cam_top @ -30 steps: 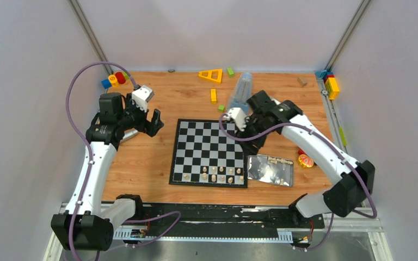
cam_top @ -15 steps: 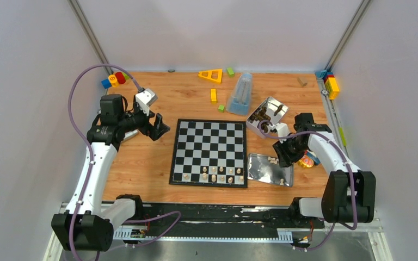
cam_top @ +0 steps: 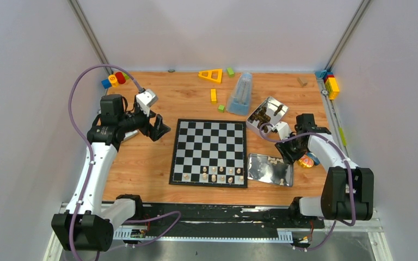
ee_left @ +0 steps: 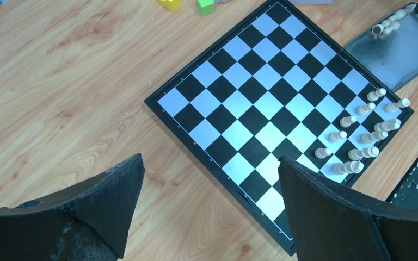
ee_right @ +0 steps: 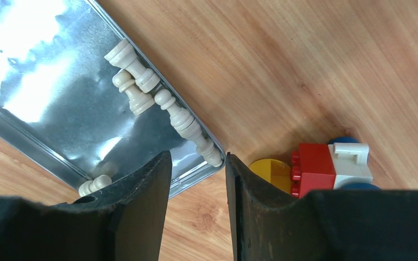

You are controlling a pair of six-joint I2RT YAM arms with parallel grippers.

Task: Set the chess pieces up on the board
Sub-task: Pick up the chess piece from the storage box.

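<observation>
**Chess pieces (cam_top: 213, 177) partly set; right arm back at the tray**

Since a second ago the right arm has swung off the far right corner of the board (cam_top: 209, 142) and folded back to the right. The right gripper (cam_top: 284, 154) now hangs over the right end of the flat metal tray (cam_top: 260, 168), which lies just right of the board. Its fingers have drawn closer, leaving a narrow gap with nothing in it. The move uncovers a small open tin (cam_top: 276, 103) beyond the board's far right corner. The left gripper (ee_left: 209, 160) has edged toward the board's far left corner, fingers wide apart and empty.

Pale chess pieces stand in the board's two nearest rows. The tray holds more pale pieces (ee_right: 136, 81) lying on their sides, several along its far rim. The tin holds dark pieces (cam_top: 260, 115). A red block (ee_right: 313, 166) and a yellow disc (ee_right: 269, 171) lie on the table beside the tray's corner.
</observation>
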